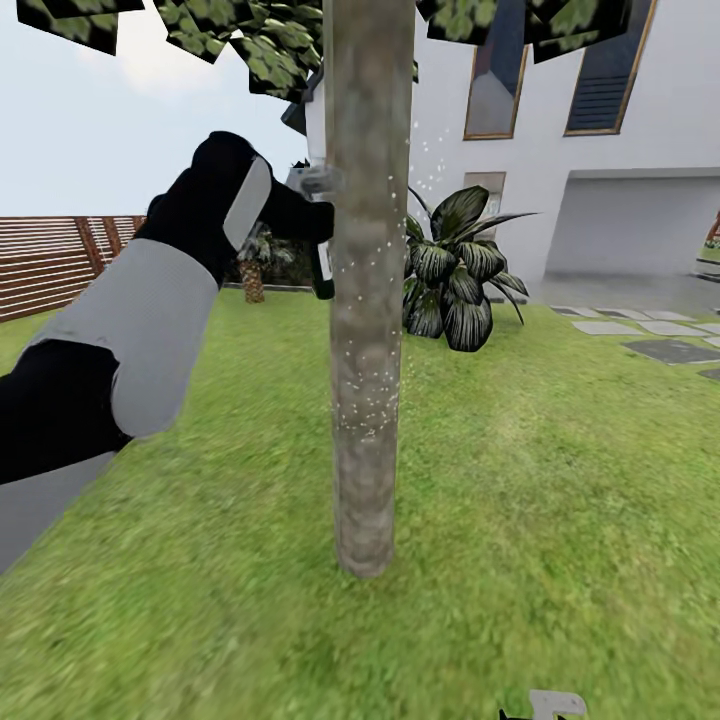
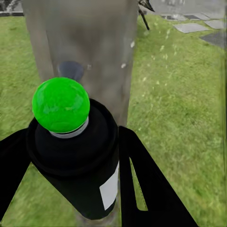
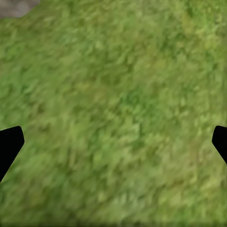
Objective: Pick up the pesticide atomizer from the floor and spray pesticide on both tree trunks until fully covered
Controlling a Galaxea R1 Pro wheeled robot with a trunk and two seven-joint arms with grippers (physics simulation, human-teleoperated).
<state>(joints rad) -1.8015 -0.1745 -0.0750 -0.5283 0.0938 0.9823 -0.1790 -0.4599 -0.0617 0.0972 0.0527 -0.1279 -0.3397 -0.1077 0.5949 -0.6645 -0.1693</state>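
Note:
A pale mottled tree trunk point(image 1: 366, 300) rises straight from the lawn in the middle of the head view, its leafy crown at the top edge. My left gripper point(image 1: 305, 225) is raised just left of the trunk and is shut on the pesticide atomizer point(image 1: 322, 265), a dark bottle with a white label and grey head. White spray specks dot the trunk and drift to its right. In the left wrist view the atomizer point(image 2: 78, 156) with its green dot on top sits between the black fingers point(image 2: 151, 189), close to the trunk point(image 2: 94, 42). My right gripper point(image 3: 113, 142) hangs open over grass.
A low plant with striped dark leaves point(image 1: 460, 270) stands behind the trunk on the right. A white house point(image 1: 600, 150) with grey stone paving point(image 1: 660, 335) lies at the back right. A brown slat fence point(image 1: 60, 260) runs along the left. Lawn point(image 1: 520, 500) spreads all around.

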